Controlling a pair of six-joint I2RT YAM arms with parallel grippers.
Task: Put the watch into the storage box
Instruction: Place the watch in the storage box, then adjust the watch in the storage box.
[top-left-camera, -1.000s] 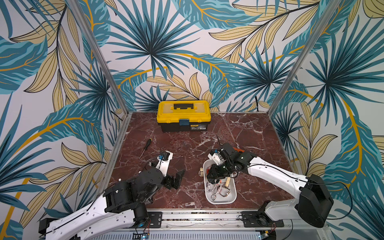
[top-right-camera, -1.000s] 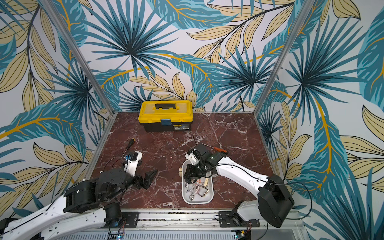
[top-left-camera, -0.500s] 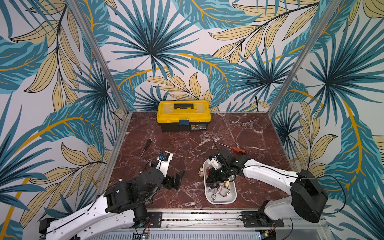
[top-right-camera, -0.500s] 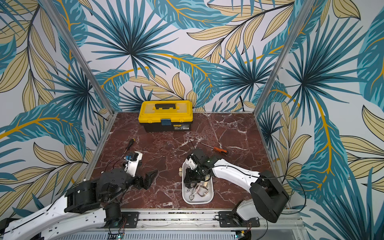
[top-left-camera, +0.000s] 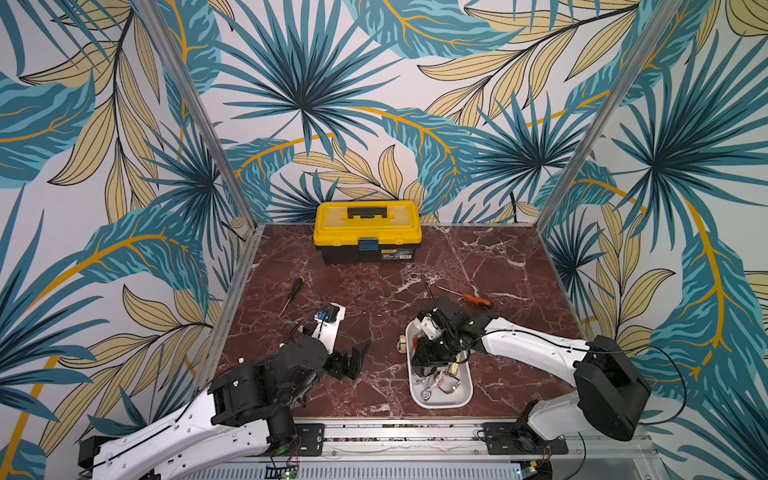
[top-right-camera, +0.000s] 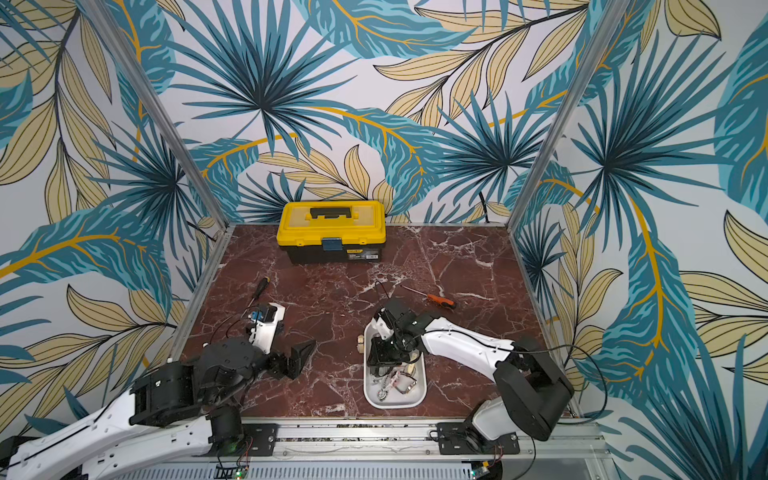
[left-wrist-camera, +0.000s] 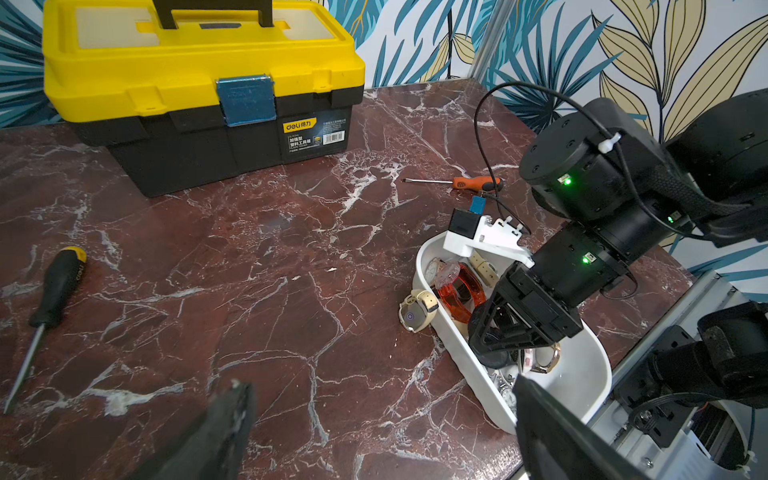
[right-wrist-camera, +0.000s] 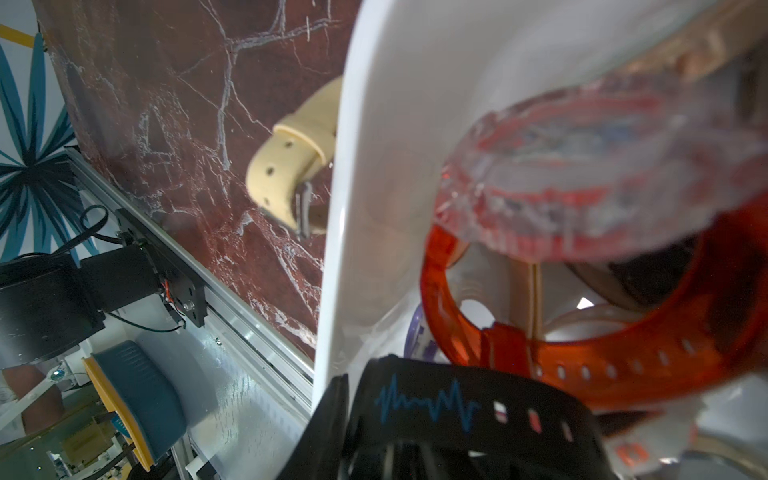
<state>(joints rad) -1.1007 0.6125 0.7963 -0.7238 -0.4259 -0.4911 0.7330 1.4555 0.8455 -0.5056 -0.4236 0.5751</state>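
The floor of the cell is a slab of red-brown marble (top-left-camera: 374, 291), polished and veined with white, framed by an aluminium rail at the front. Three walls of leaf-print wallpaper (top-left-camera: 299, 83) in teal, sand and yellow rise around it, joined by bare aluminium posts (top-left-camera: 203, 124).

Against the back wall stands a toolbox (top-left-camera: 368, 232) with a black moulded body, a glossy yellow lid, a black handle and a blue latch. A black-handled screwdriver (top-left-camera: 293, 293) lies near the table's left edge, and an orange-handled screwdriver (top-left-camera: 473, 299) lies right of centre.

The storage box (top-left-camera: 440, 403) sits near the front edge: a shallow, glossy white plastic bin with rounded corners and a raised rim. Several watches lie heaped inside. One is a translucent orange watch (left-wrist-camera: 459, 286) with a punched strap and a clear faceted case. Below it in the right wrist view is a matte black strap (right-wrist-camera: 436, 407) printed with a blue pulse line. A beige watch (left-wrist-camera: 417, 309) with a soft perforated band lies outside on the marble, close against the box's left wall.

The right gripper (left-wrist-camera: 494, 353) reaches down into the box among the watches. Its jaws are partly open; whether they hold anything I cannot tell. The left gripper (top-left-camera: 355, 358) hangs over bare marble, well apart from the box, with its jaws spread wide and nothing between them.
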